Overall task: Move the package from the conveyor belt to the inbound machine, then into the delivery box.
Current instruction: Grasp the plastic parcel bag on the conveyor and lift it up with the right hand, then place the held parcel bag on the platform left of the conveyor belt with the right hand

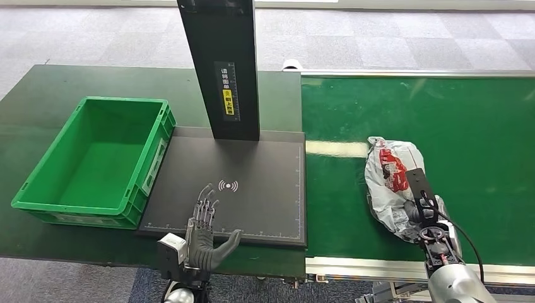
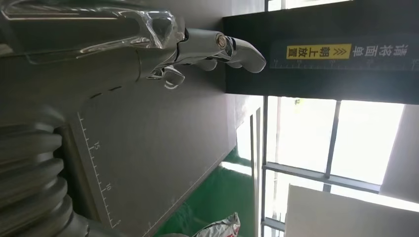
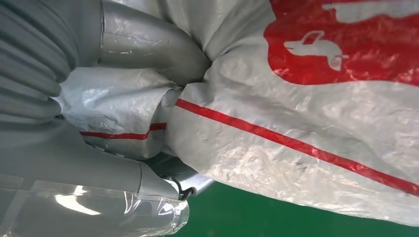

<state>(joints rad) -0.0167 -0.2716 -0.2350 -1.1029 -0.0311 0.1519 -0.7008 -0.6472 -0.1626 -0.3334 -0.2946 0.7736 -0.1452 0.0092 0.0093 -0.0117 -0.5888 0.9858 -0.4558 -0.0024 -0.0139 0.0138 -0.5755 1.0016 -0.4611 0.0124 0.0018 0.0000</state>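
Pkg (image 1: 390,183) on belt (image 1: 479,145), long axis near-far; R hand (image 1: 428,218) gripping near end; L hand (image 1: 205,237) fingers spread, empty

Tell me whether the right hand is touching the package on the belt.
Touching. In the right wrist view, the right hand has its thumb pressed into the crinkled plastic of the package, with fingers under its edge; no gap shows between them.

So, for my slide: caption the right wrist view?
Right hand grips the grey-and-red package on the green conveyor belt.
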